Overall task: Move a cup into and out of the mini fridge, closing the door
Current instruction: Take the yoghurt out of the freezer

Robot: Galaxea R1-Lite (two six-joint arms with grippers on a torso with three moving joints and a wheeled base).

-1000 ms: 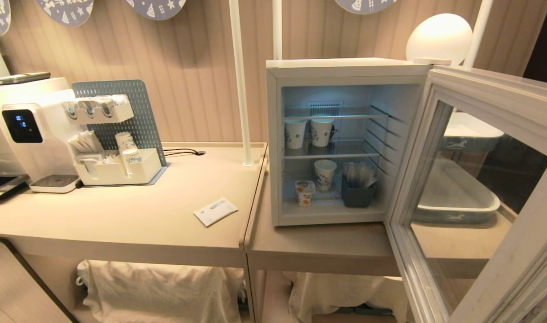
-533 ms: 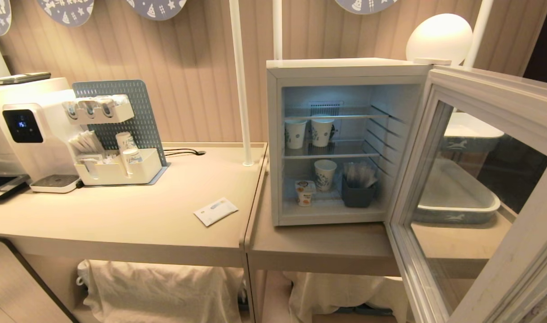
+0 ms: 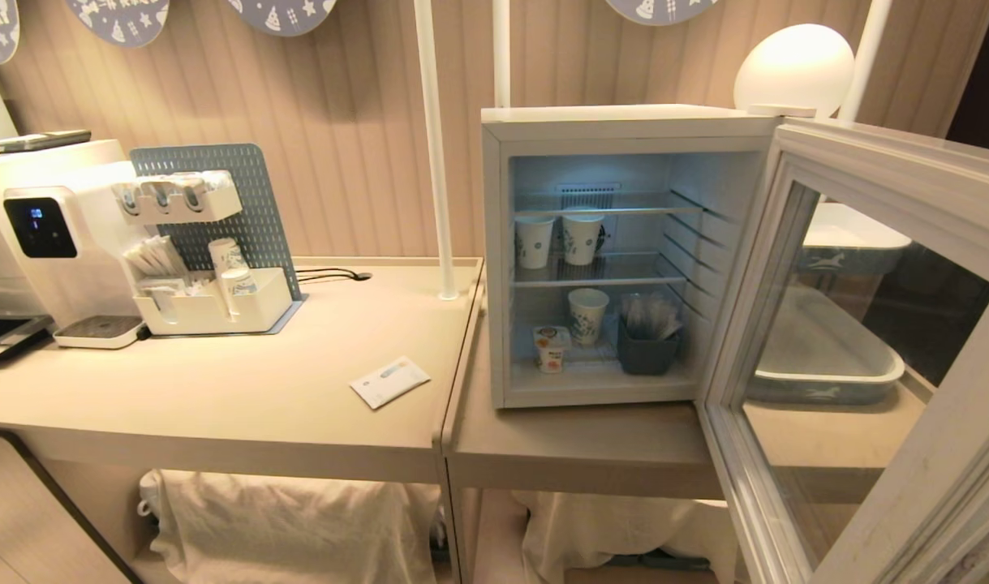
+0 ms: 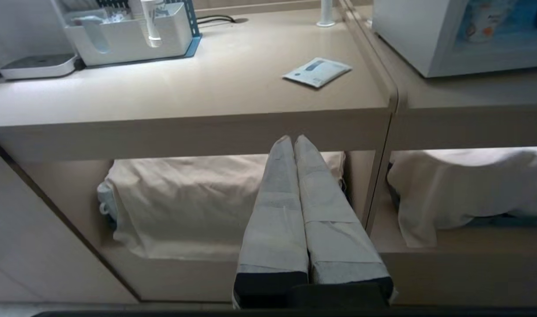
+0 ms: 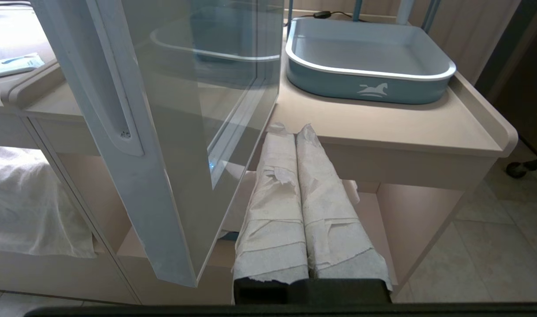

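The mini fridge (image 3: 616,251) stands on the surface (image 3: 591,438) with its door (image 3: 859,349) swung wide. The cup (image 3: 551,349) sits on the fridge floor, beside a paper cup (image 3: 586,315) and a dark bin (image 3: 647,350); two more paper cups stand on the shelf above. Both end effectors, left (image 4: 293,140) and right (image 5: 290,131), hang low before the surface, fingers pressed together, empty.

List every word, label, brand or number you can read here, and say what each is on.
No text reads clearly.
Cup: dark print, too small.
Paper cups in the mini fridge: blue print, illegible.
Water dispenser display: lit figures, blurred.
Packet: blurred print.
Tray: white horse sign, no words.
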